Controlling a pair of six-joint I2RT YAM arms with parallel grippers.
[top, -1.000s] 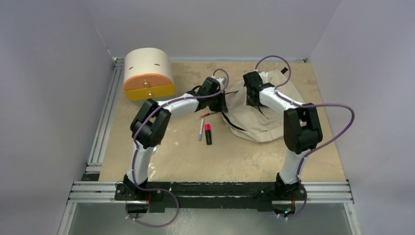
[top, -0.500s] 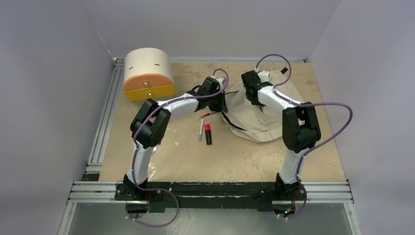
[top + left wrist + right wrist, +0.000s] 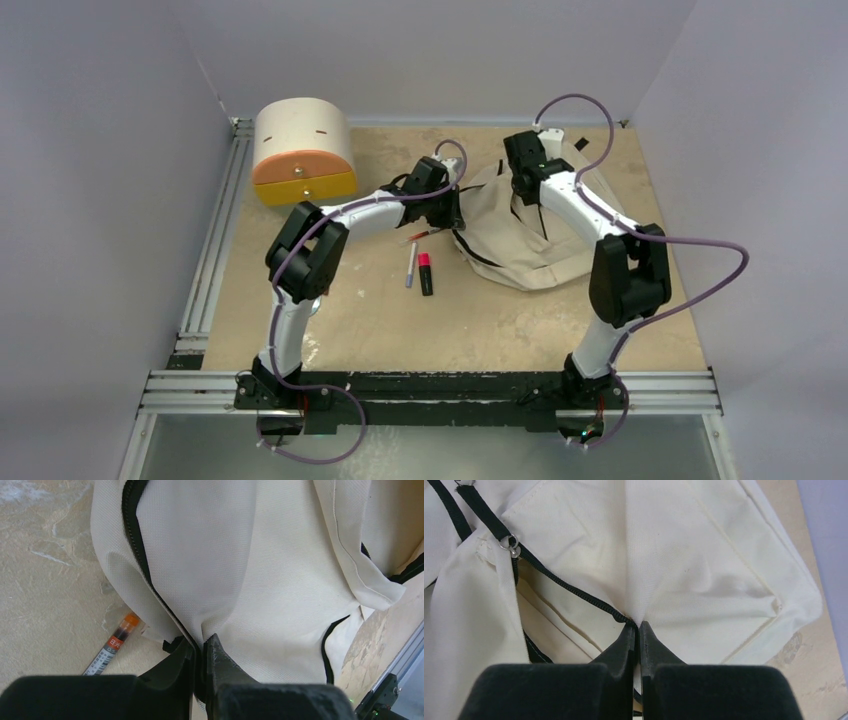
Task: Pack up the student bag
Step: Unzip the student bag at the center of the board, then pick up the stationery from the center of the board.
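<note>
Far-left corner of table [image 3: 400, 330]: cream drawer box [image 3: 303, 150], orange and yellow fronts toward near edge. Right of it, left gripper [image 3: 202, 652] clenched on student bag [image 3: 500, 240], pinching cream fabric beside black zipper line at bag's left edge. Orange-capped pen [image 3: 116, 642] at that edge, touching or just beside, cannot tell. Nearer, mid-table: blue-white pen [image 3: 411, 265] and pink-black highlighter [image 3: 426, 273] side by side, apart from bag. Bag slumped toward far-right corner of table, zipper gaping. Right gripper [image 3: 637, 630] clamped on bag fabric at zipper line, silver zipper pull [image 3: 513, 545] up-left of fingertips.
</note>
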